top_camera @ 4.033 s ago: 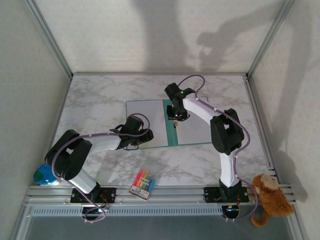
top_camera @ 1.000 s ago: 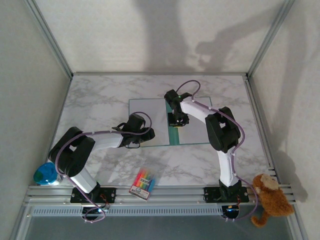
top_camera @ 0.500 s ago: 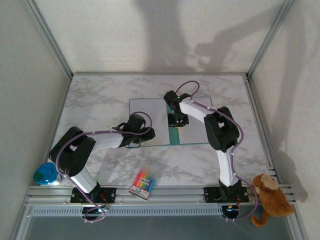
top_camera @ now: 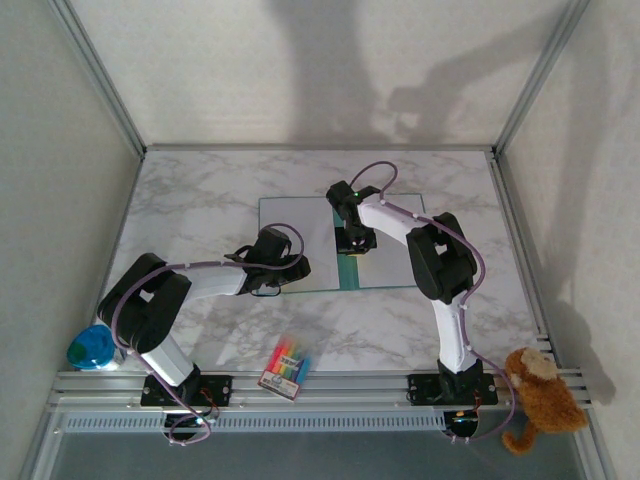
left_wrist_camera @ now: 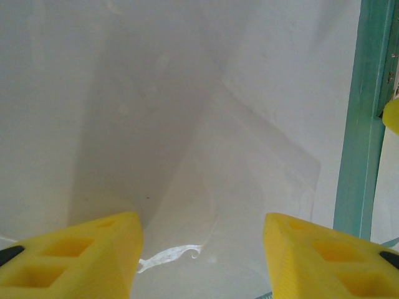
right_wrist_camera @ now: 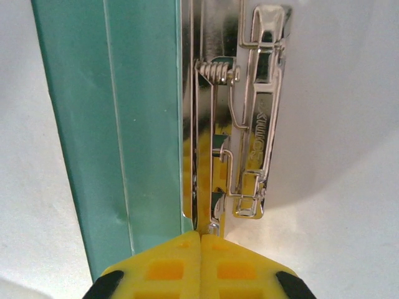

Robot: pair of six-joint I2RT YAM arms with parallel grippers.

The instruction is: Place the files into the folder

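From the top camera, the folder (top_camera: 346, 280) lies open and flat on the marble table (top_camera: 200, 200). Its teal spine (top_camera: 345, 264) runs away from the arms, and the files (top_camera: 295, 225) lie as pale sheets on the covers either side of that spine. The left gripper (top_camera: 288, 272) sits low over the near part of the sheet left of the spine. The right gripper (top_camera: 356, 243) points down onto the spine itself, about midway along it. In the left wrist view the yellow fingers (left_wrist_camera: 87, 255) stand partway apart with nothing between them. A white sheet lies beneath them, and the spine shows as a green strip at the far right. In the right wrist view the two fingers are pressed together, their tips meeting the near end of the metal clip (right_wrist_camera: 249, 124), which lies just right of the spine. Whether a thin edge of the clip is pinched between them I cannot tell. I judge the step in hand to be working the clip so the sheets can be fastened, with the left arm placed to steady or shift the paper. The next move calls for a well-aimed press or lift on the clip's lever without dragging the folder. It also needs the sheet's edge brought up to the spine and under the clip.
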